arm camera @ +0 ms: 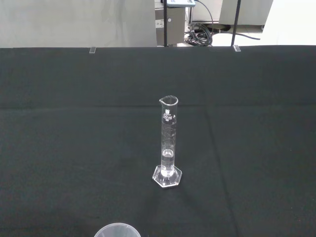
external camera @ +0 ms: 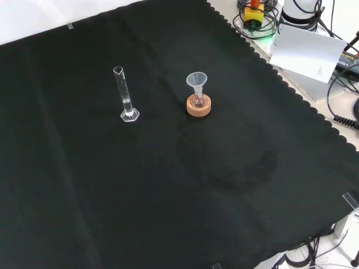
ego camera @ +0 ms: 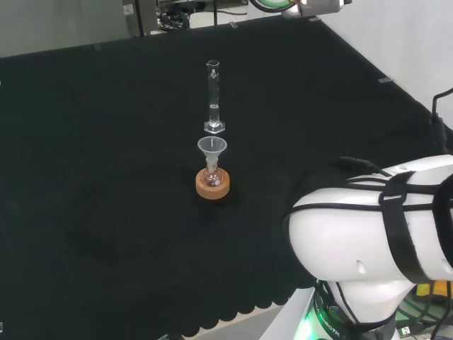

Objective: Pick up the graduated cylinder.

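Looking past my palm through the wrist camera, I cannot tell how my hand is set, whether spread or curled, and I see nothing in its hold; by my judgement the reach has not begun and I am lining up on the target.

The graduated cylinder [arm camera: 168,143] stands upright on its hexagonal foot on the black cloth [arm camera: 74,123], squarely ahead of the wrist camera, with a little clear liquid at the bottom. In the head view the graduated cylinder [ego camera: 213,95] is just beyond the funnel, toward the far side of the bench; in the front view the graduated cylinder [external camera: 125,94] stands to the left of the funnel, apart from it.

Next, I think, I must bring my hand forward and low enough to close round the tube about its middle, staying level so I do not tip it. It is tall on a small foot, so a sideways knock would likely topple it and spill what it holds.

The funnel [ego camera: 211,149] sits in a small flask [ego camera: 211,174] on a cork ring [ego camera: 213,188], and its rim [arm camera: 117,230] shows in the wrist view between me and the cylinder. That is the one obstacle: I should pass over or beside it. My own white link [ego camera: 375,219] sits near right in the head view, well clear.
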Robot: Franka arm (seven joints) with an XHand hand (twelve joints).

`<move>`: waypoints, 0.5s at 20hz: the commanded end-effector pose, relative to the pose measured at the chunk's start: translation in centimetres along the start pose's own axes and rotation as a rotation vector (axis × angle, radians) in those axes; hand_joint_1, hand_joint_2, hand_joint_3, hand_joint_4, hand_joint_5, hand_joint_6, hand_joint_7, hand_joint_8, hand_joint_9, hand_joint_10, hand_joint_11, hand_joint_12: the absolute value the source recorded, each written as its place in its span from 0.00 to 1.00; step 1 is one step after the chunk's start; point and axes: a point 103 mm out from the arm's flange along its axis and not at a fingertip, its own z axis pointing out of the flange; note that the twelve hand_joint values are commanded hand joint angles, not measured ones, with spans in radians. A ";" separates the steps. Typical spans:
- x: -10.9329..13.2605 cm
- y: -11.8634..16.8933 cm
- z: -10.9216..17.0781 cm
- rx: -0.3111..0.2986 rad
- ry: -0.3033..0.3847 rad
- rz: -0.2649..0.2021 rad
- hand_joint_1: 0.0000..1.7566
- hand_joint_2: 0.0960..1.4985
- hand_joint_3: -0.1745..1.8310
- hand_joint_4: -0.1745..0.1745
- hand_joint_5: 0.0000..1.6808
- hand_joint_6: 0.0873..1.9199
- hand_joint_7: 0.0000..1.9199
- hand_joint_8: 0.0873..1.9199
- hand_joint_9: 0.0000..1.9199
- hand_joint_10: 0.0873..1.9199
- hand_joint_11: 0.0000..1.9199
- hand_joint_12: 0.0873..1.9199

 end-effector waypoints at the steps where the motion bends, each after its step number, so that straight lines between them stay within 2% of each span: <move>1: 0.0 0.1 0.0 -0.009 -0.011 -0.002 0.05 0.71 0.37 0.50 0.09 0.05 0.00 0.20 0.07 0.28 0.03 0.67; 3: 0.1 0.1 -0.1 -0.011 -0.019 -0.002 0.04 0.76 0.30 0.50 0.12 0.00 0.00 0.19 0.06 0.28 0.01 0.69; 5: 0.2 0.2 -0.1 -0.011 -0.017 0.003 0.04 0.78 0.27 0.50 0.13 0.00 0.00 0.19 0.06 0.28 0.01 0.70; 10: -0.2 0.8 0.5 -0.005 -0.015 0.020 0.04 0.79 0.26 0.50 0.14 0.00 0.00 0.19 0.06 0.28 0.01 0.70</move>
